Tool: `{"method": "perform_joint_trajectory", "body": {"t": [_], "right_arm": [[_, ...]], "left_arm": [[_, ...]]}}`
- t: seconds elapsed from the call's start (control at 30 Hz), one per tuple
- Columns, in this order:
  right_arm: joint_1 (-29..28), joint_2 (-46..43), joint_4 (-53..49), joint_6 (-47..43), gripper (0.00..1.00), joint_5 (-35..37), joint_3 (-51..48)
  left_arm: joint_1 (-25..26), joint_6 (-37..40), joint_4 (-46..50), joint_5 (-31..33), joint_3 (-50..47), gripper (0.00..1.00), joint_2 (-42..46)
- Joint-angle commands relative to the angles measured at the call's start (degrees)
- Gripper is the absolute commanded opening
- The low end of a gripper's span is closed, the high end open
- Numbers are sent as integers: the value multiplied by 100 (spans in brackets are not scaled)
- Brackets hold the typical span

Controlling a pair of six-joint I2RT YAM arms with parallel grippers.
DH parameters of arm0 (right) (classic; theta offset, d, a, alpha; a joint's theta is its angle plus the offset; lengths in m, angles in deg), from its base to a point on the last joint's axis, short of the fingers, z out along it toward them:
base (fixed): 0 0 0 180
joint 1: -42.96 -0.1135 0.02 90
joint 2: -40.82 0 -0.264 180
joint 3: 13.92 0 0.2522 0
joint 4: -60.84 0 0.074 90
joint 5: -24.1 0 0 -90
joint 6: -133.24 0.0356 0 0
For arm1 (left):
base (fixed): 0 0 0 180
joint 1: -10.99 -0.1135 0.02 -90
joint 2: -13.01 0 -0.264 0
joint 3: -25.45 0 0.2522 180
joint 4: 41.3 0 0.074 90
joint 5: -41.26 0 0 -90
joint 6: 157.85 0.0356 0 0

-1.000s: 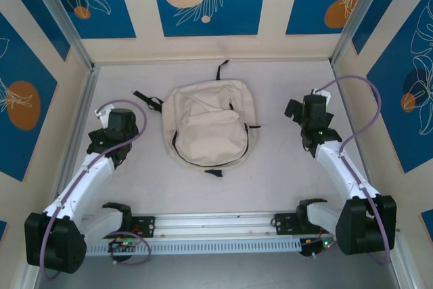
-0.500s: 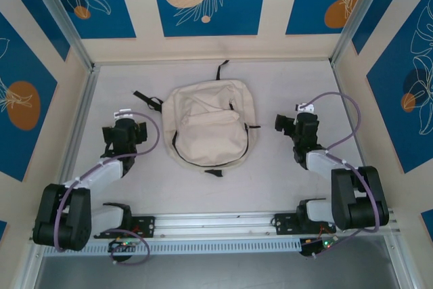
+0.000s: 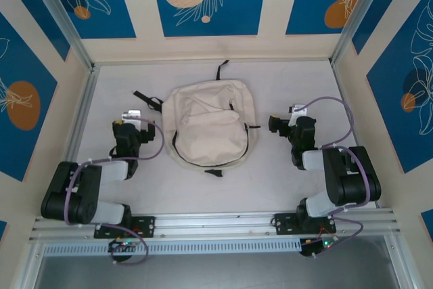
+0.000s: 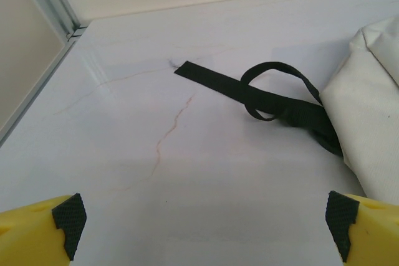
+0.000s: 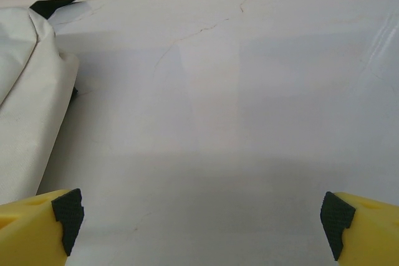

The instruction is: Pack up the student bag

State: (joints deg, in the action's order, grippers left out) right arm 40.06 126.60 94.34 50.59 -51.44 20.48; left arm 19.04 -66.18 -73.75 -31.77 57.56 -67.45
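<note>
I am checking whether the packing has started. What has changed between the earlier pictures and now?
Both arms folded back, and their elbows came in from the near corners. The left gripper and the right gripper shifted slightly toward the student bag. Their jaws are open and empty, and nothing was taken or let go. The bag and its black strap lie as before.

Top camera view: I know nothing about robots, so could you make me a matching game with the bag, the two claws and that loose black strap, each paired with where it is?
Things:
1. student bag
2. left gripper
3. right gripper
4. black strap

Places:
A. open, to the right of the bag
B. lying flat in the middle of the table
C. open, to the left of the bag
D. loose off the bag's far-left corner

Pairs: 1-B, 2-C, 3-A, 4-D
</note>
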Motion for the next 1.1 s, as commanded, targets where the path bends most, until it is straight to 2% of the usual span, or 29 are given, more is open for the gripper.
{"method": "perform_joint_trajectory", "body": {"t": [0.0,0.17,1.07], "right_arm": [[43,137,631,-157,99,-136,-62],[74,154,283,-61,99,4,133],[132,161,141,-5,99,-77,208]], "left_arm": [[-100,-33,-646,-94,22,100,-319],[-104,-119,-427,115,337,100,-739],[-175,-141,-352,-88,385,100,-800]]}}
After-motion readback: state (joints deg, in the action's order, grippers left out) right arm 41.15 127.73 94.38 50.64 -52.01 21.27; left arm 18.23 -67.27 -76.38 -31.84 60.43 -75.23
